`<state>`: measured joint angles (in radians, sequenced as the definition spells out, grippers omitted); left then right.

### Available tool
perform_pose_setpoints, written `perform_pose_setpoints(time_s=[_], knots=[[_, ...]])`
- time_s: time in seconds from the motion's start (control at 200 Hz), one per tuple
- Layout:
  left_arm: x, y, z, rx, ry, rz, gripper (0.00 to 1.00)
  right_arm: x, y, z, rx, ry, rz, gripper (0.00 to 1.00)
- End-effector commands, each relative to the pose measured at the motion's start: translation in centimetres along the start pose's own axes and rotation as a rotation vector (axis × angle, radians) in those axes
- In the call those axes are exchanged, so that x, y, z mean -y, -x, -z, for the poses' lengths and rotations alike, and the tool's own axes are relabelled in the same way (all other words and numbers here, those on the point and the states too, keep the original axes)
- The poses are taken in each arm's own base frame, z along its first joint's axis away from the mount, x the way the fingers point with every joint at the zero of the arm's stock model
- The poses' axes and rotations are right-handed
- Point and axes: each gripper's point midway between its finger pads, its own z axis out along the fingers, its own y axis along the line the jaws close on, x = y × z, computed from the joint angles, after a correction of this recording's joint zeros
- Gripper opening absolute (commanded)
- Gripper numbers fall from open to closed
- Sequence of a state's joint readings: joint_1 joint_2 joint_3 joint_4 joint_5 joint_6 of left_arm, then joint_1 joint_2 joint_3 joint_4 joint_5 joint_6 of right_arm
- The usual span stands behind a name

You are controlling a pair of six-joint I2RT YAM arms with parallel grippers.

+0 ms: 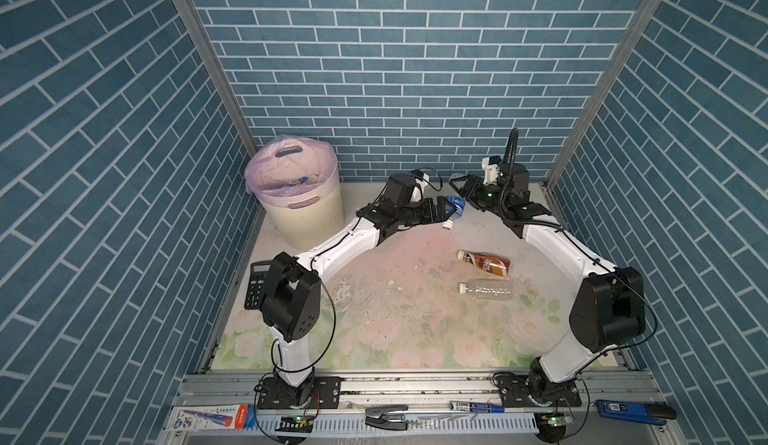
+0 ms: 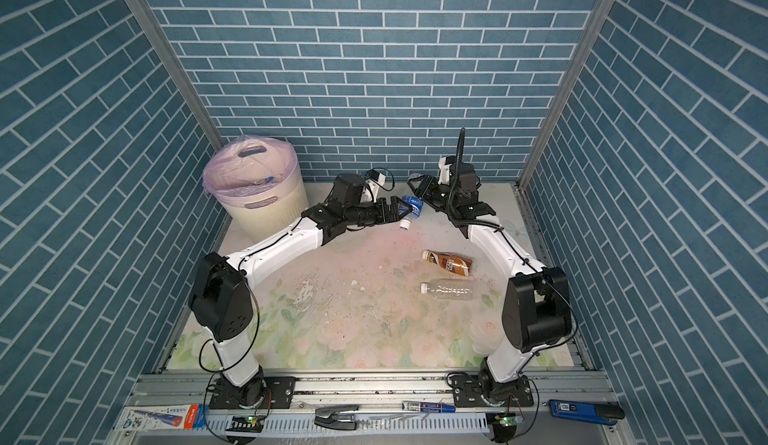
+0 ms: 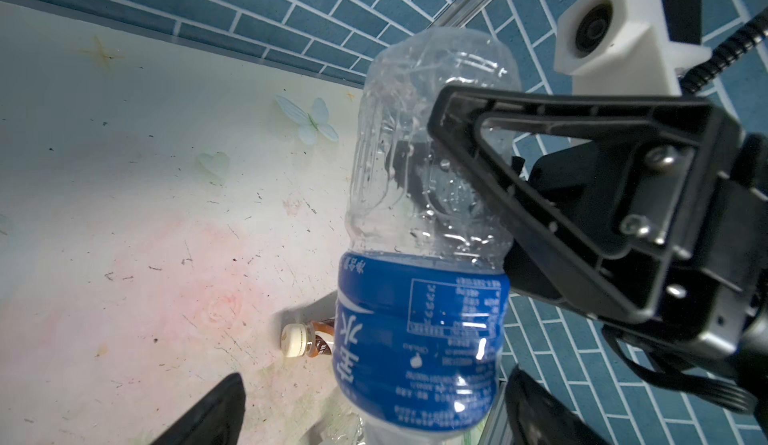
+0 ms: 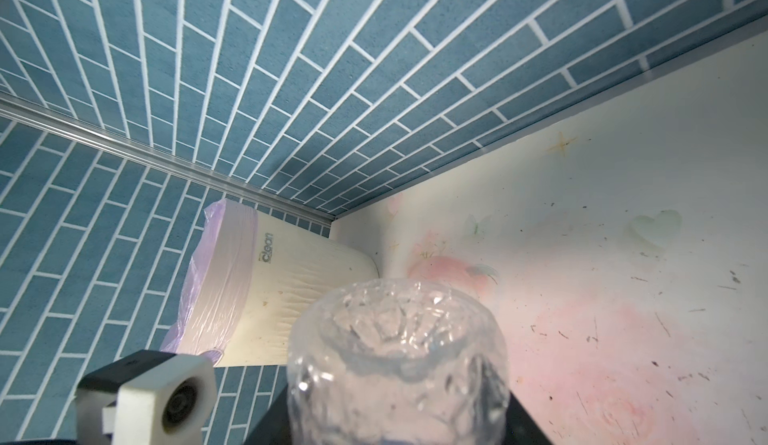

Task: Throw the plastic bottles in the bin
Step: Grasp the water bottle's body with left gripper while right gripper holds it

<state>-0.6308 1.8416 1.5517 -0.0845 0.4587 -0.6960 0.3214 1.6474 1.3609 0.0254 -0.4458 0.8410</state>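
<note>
Left jaws: I am holding them spread wide, one finger on each side of the blue-labelled bottle (image 1: 456, 207), around its label end. Whether they are touching it I cannot tell.
Right jaws: I am pinching the same bottle's clear, crumpled base end, carrying it cap-down and tilted above the desk (image 1: 374, 264), near the back wall.
Bin (image 1: 307, 218): standing in the back left corner, well apart from the bottle, with several bottles lying inside.
Brown-labelled bottle (image 1: 484, 262), plain clear bottle (image 1: 484, 290): lying on the desk, waiting.
Hazards, as I am judging them:
- If my right jaws are letting go before my left are closing, the bottle is dropping and rolling.
- Its thin, droplet-wet wall is likely buckling or slipping under a squeeze.
- Both sets of jaws are working so near each other that they are risking a knock.
</note>
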Motion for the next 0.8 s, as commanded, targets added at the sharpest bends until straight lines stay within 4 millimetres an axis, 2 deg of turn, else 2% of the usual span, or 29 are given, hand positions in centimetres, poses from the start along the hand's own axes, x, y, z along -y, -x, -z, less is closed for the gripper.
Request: perform_pose_setpoints(time_s=[0.0,0.445,0.585,0.68,0.795], knots=[[0.9,1.0,-0.5,0.02,-0.047,0.002,0.95,-4.7,2.2,1.5,0.058,0.111,0.033,0.52],[1.2,1.3,-1.2,0.028,-0.075,0.017,0.84,-5.7,1.7,0.3,0.027,0.177,-0.014,0.52],[1.1,1.3,-1.3,0.028,-0.076,0.019,0.77,-5.8,1.4,0.0,0.015,0.185,-0.02,0.52],[1.2,1.2,-1.3,0.027,-0.078,0.017,0.69,-5.8,1.3,0.0,0.012,0.185,-0.02,0.53],[1.0,1.2,-1.0,0.03,-0.07,0.01,0.61,-5.9,1.3,0.1,0.01,0.185,-0.014,0.56]])
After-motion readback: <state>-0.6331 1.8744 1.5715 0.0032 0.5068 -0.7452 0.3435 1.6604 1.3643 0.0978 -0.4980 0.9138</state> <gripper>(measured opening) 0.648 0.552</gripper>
